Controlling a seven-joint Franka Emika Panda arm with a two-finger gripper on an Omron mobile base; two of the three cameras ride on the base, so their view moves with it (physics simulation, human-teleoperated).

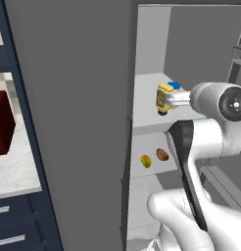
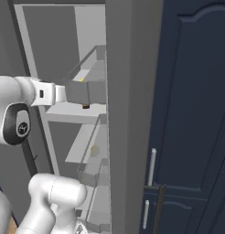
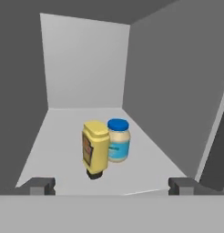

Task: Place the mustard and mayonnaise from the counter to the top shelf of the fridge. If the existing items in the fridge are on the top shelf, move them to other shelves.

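Mustard (image 3: 95, 150) and mayonnaise (image 3: 118, 140) both sit on the fridge's top shelf (image 3: 59, 136), my claw (image 3: 112, 185) wide and empty, so basically done.

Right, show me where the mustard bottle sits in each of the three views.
Left base view: mustard bottle right of centre, upper half, at the tip of the arm.
Right base view: left of centre, mostly hidden behind the grey door bin; the mustard bottle shows as a dark tip below it.
Hand view: mustard bottle at centre, left of the mayonnaise jar.
Shared landmark: the top shelf beneath it.
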